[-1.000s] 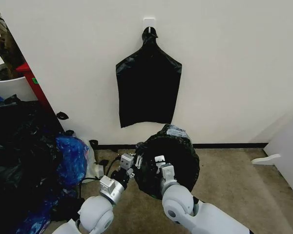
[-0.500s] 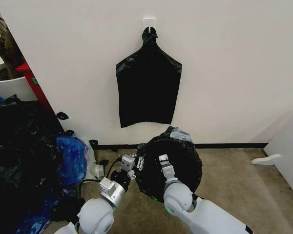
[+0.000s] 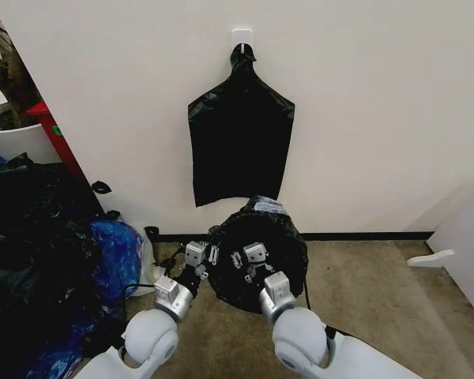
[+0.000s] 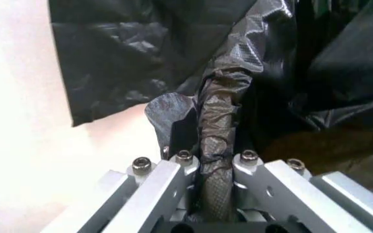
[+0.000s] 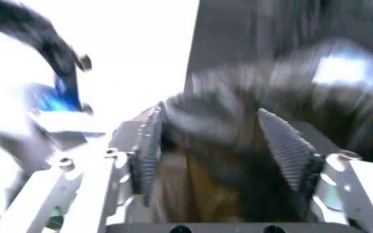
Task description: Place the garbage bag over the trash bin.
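Note:
The crinkled black garbage bag (image 3: 261,241) bulges round on the floor by the wall, its small pale patch on top. My left gripper (image 3: 196,255) is at its left edge. In the left wrist view that gripper (image 4: 215,162) is shut on a bunched strip of the bag (image 4: 224,104). My right gripper (image 3: 253,257) is over the front of the bag. In the right wrist view this gripper (image 5: 215,141) has its ribbed fingers (image 5: 283,145) wide apart, with the blurred bag edge (image 5: 238,92) between them. The trash bin is hidden.
A flat black bag (image 3: 238,142) hangs from a wall hook just above. A shiny blue bag (image 3: 114,257) and a heap of black bags (image 3: 24,253) lie left, under a white planter pot (image 3: 16,140). Bare carpet (image 3: 379,292) lies right, up to a white panel (image 3: 470,237).
The garbage bag and both grippers have shifted left and closer to the wall. The right arm has also risen.

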Available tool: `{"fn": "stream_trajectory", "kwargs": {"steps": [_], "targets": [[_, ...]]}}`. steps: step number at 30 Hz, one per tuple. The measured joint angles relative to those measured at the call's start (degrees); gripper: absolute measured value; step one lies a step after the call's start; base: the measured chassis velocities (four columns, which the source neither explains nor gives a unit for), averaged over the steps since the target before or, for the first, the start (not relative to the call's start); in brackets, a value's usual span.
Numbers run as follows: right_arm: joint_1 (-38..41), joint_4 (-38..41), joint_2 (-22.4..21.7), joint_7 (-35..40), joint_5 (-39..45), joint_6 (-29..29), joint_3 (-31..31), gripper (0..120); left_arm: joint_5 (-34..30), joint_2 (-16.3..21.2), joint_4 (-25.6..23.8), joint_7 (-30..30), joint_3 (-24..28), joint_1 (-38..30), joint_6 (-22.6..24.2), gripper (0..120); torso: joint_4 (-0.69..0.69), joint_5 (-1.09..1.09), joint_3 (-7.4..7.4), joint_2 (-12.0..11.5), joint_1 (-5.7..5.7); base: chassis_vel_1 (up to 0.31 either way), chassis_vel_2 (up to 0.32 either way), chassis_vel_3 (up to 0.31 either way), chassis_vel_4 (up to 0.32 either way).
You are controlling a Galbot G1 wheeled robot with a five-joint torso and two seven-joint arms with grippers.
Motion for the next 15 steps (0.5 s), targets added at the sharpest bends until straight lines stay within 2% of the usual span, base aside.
{"fn": "stream_trajectory", "kwargs": {"steps": [1,2,4,5,6,8,10,11,13,15], "targets": [[-0.3,0.1,-0.2,-0.5,-0.7,1.0,0.2,58,0.0,0.0,0.2,0.1,0.0,-0.1,-0.1,3,0.00,0.00,0.00,0.0,0.00,0.000,0.000,0.000,0.000],[-1.2,0.4,-1.0,-2.3,-3.0,4.3,1.2,68,-0.2,0.2,1.2,0.5,-0.3,-0.7,-0.7,3,-0.01,0.00,0.00,0.0,0.00,0.000,0.000,0.000,0.000],[-2.8,0.4,-2.6,-5.8,-7.4,10.9,3.4,77,-0.7,0.8,3.0,1.5,-0.6,-1.9,-1.8,3,0.00,0.00,0.00,0.0,0.00,0.000,0.000,0.000,0.000],[-4.1,-0.1,-4.6,-9.9,-11.1,18.2,6.3,82,-1.3,1.6,5.7,3.5,-1.1,-3.4,-4.4,3,-0.02,0.00,0.00,0.0,0.00,0.000,0.000,0.000,0.000],[-4.1,-0.1,-4.6,-9.9,-11.1,18.2,6.3,82,-1.3,1.6,5.7,3.5,-1.1,-3.4,-4.4,3,-0.02,0.00,0.00,0.0,0.00,0.000,0.000,0.000,0.000],[-4.7,-0.4,-7.1,-12.5,-10.4,24.6,10.0,90,-1.9,3.1,11.2,8.1,-1.7,-6.1,-11.7,3,0.00,0.00,0.00,0.0,0.00,0.000,0.000,0.000,0.000],[-4.5,-0.8,-8.1,-13.1,-7.7,26.8,11.8,97,-2.0,3.9,14.0,11.2,-1.8,-7.7,-16.3,3,0.00,-0.01,0.00,0.0,0.00,0.000,0.000,0.000,0.000],[-4.0,-2.0,-8.9,-14.6,-5.5,29.0,13.6,99,-1.3,4.7,17.1,14.9,-2.1,-9.4,-21.2,3,-0.01,-0.01,0.00,0.0,0.00,0.000,0.000,0.000,0.000],[-3.9,-2.3,-9.0,-15.1,-5.2,29.4,13.9,99,-1.2,4.8,17.4,15.4,-2.1,-9.6,-21.7,3,-0.01,0.00,0.00,0.0,0.00,0.000,0.000,0.000,0.000],[-3.0,-5.4,-9.6,-21.0,-1.8,34.0,16.7,100,0.4,5.4,20.0,20.1,-2.3,-11.1,-26.2,3,0.00,0.01,0.00,0.0,0.00,0.000,0.000,0.000,0.000]]}}
